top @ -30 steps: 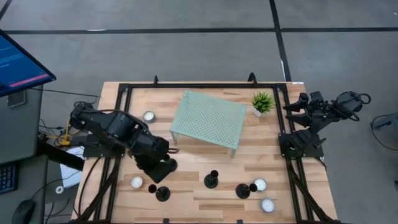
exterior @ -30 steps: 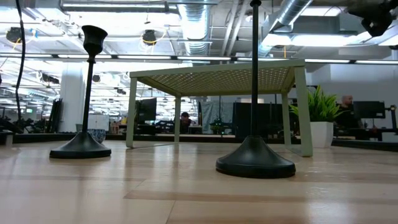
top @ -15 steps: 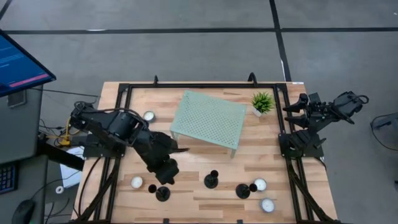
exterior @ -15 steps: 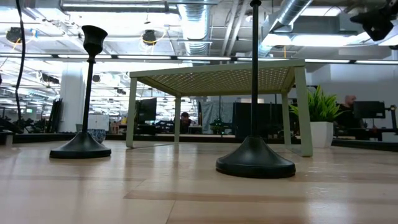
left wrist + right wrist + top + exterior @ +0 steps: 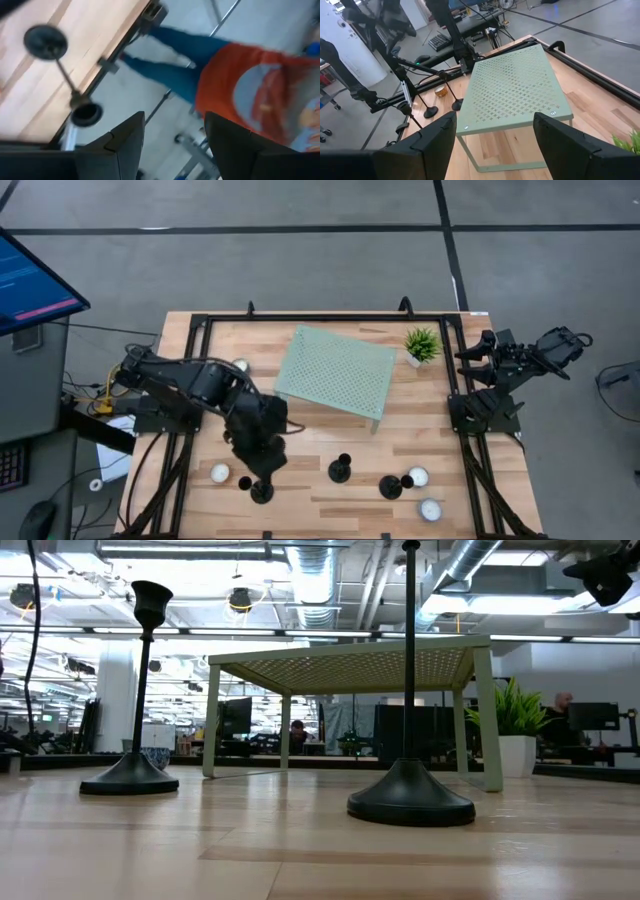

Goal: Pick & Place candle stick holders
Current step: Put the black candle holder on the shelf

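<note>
High view: left gripper [image 5: 262, 463] hovers, jaws spread, just above a candle stick holder [image 5: 262, 491]; right gripper [image 5: 478, 348], jaws spread, waits aside

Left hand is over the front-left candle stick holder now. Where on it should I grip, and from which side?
Grip the thin upright stem, just under the small cup, of the front-left candle stick holder, coming from above with the open left hand straddling it. The holder stands upright on a wide disc base, too broad and flat to pinch; a tealight sits close beside it.
</note>
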Tool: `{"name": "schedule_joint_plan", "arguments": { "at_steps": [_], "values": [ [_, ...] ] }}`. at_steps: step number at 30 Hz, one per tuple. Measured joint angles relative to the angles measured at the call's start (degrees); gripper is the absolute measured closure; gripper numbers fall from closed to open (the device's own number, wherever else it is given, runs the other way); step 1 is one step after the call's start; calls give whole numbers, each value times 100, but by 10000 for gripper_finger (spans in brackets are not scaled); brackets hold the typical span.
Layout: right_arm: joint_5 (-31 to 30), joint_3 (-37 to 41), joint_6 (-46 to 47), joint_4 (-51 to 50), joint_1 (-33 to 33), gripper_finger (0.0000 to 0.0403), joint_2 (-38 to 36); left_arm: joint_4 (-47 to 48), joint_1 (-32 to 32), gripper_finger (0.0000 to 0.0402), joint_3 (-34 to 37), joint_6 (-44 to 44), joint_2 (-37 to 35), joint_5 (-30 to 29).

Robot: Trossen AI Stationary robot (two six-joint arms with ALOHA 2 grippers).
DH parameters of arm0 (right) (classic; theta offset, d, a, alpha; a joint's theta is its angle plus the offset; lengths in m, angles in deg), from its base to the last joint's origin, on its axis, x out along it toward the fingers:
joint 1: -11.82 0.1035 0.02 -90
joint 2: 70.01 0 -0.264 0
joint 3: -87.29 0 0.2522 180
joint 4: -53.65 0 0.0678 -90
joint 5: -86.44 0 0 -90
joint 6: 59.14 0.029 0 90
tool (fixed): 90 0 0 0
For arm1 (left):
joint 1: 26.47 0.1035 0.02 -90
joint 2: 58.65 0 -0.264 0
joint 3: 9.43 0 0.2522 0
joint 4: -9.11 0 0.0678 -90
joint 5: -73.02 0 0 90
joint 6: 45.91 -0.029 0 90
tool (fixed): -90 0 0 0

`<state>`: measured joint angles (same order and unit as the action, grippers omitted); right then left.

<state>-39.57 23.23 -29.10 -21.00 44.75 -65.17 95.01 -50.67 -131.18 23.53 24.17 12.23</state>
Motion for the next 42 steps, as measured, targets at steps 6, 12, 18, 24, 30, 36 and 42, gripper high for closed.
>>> {"name": "schedule_joint_plan", "arguments": {
  "at_steps": [6,12,18,24,30,36,42],
  "values": [
    [-4,-2,-2,-41,0,147,0,870,-311,195,0,-772,235,-46],
    [-4,-2,-2,-42,0,147,0,1183,-550,195,2,-1300,365,-871],
    [-4,-2,-2,-46,0,147,0,1183,-728,195,0,-1225,365,-1488],
    [-6,-2,-1,-234,0,147,0,1183,-809,195,-2,-1225,509,-1588],
    [-193,-2,0,-260,-1,147,0,1183,-968,195,0,-1272,709,-1557],
    [-302,-2,7,-319,-2,147,0,1195,-994,195,0,-1372,712,-1739],
    [-302,-2,54,-320,-1,147,0,1229,-976,195,0,-1403,680,-1824]
  ]
}}
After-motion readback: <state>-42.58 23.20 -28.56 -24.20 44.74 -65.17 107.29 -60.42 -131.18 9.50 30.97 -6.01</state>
